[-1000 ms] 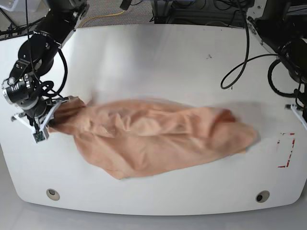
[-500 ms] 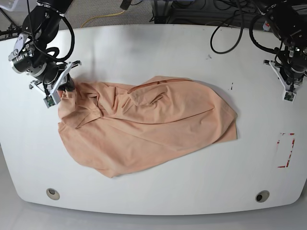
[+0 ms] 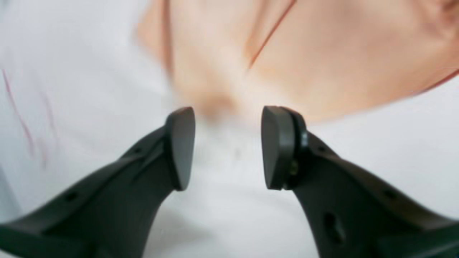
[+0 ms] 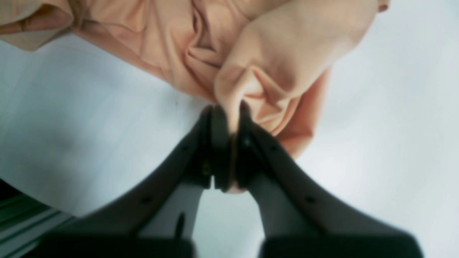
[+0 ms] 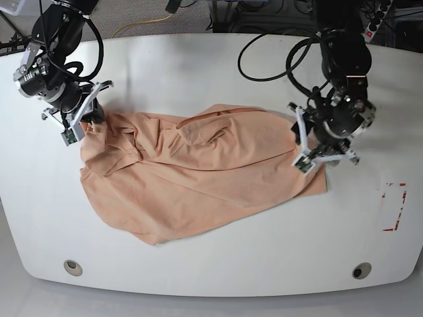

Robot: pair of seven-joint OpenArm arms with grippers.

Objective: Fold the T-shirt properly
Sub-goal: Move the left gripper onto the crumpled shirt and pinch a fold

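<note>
Lying crumpled across the white table (image 5: 211, 59), the peach T-shirt (image 5: 198, 178) is pinched at one end by the right gripper (image 4: 229, 118), while the left gripper (image 3: 227, 147) hovers with fingers wide at its far edge, where a shallow bite could slip off.

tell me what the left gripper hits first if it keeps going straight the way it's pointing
Most likely the T-shirt. The left gripper is open and empty over bare table, with the shirt's edge just ahead of its fingertips. Blur makes depth uncertain; it may touch the table first.
</note>
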